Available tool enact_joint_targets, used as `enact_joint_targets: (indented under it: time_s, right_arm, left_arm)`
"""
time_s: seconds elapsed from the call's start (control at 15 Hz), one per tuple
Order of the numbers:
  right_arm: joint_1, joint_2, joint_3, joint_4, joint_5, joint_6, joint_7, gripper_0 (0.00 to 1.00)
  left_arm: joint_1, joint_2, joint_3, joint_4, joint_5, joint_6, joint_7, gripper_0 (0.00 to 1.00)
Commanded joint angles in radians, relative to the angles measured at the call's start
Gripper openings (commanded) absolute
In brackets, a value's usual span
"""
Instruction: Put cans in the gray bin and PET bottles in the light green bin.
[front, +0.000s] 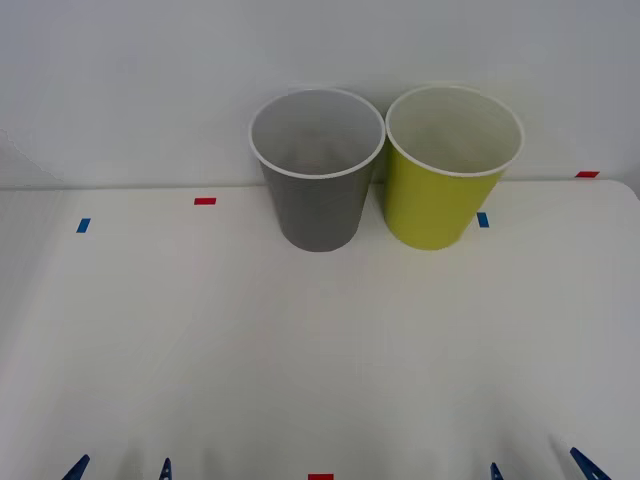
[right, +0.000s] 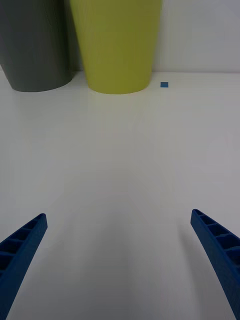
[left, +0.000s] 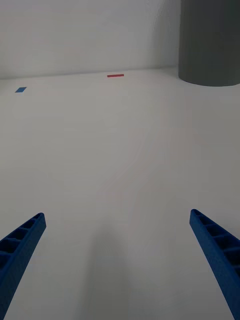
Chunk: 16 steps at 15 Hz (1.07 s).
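Note:
The gray bin (front: 318, 170) stands upright at the back middle of the white table, and nothing shows inside it. Touching or nearly touching its right side stands the light green bin (front: 450, 170), also with nothing showing inside. Cans and PET bottles are out of view. My left gripper (front: 121, 468) is open at the table's near edge, well short of the gray bin (left: 210, 40). My right gripper (front: 540, 468) is open at the near right, with the light green bin (right: 116, 45) and the gray bin (right: 35, 45) far ahead of it. Neither gripper holds anything.
Small tape marks lie on the table: a red mark (front: 205, 201) and a blue mark (front: 83, 225) at the back left, a blue mark (front: 483, 219) by the green bin, a red mark (front: 587, 174) at the far right. A white wall rises behind the bins.

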Motion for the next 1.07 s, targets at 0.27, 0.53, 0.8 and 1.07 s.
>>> enact_joint_targets:
  time_s: [0.27,0.53,0.8,1.07]
  right_arm:
    - [0.000,0.000,0.000,0.000,0.000,0.000,0.000,1.00]
    - [0.000,0.000,0.000,0.000,0.000,0.000,0.000,1.00]
    - [0.000,0.000,0.000,0.000,0.000,0.000,0.000,1.00]
    - [0.000,0.000,0.000,0.000,0.000,0.000,0.000,1.00]
  left_arm:
    - [0.000,0.000,0.000,0.000,0.000,0.000,0.000,1.00]
    - [0.000,0.000,0.000,0.000,0.000,0.000,0.000,1.00]
    - [0.000,0.000,0.000,0.000,0.000,0.000,0.000,1.00]
    - [0.000,0.000,0.000,0.000,0.000,0.000,0.000,1.00]
